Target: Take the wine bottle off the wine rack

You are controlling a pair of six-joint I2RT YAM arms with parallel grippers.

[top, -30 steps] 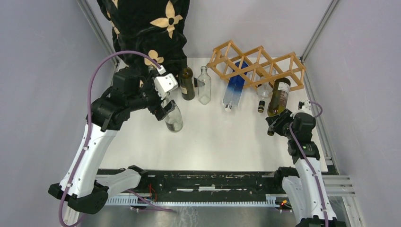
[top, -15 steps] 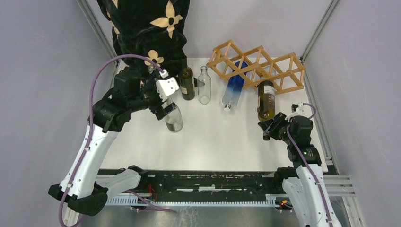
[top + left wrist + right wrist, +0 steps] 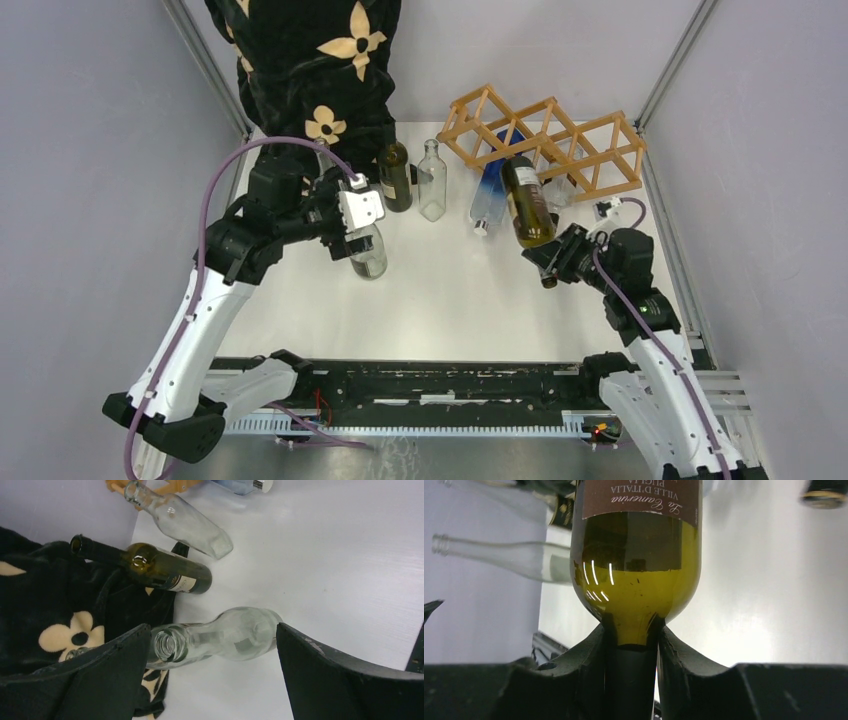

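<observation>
The tan wooden wine rack [image 3: 590, 140] stands at the back right. My right gripper [image 3: 556, 264] is shut on the neck of an olive-green wine bottle [image 3: 527, 203] with a brown label, held clear of the rack and above the table; in the right wrist view the bottle [image 3: 636, 565] fills the middle. A blue bottle [image 3: 490, 195] leans in a rack cell. My left gripper [image 3: 352, 238] is open above a clear glass bottle [image 3: 368, 252] standing on the table; in the left wrist view its mouth [image 3: 167, 645] sits between the fingers.
A dark bottle [image 3: 395, 176] and a clear bottle [image 3: 432, 180] stand at the back middle. A black cloth with tan flowers [image 3: 310, 60] hangs at the back left. A small dark bottle neck [image 3: 825, 494] shows near the rack. Metal frame posts edge the table.
My right gripper has pulled the olive-green bottle out of the rack and swung it left and toward the table's middle. My left gripper has shifted slightly right over the clear bottle.
</observation>
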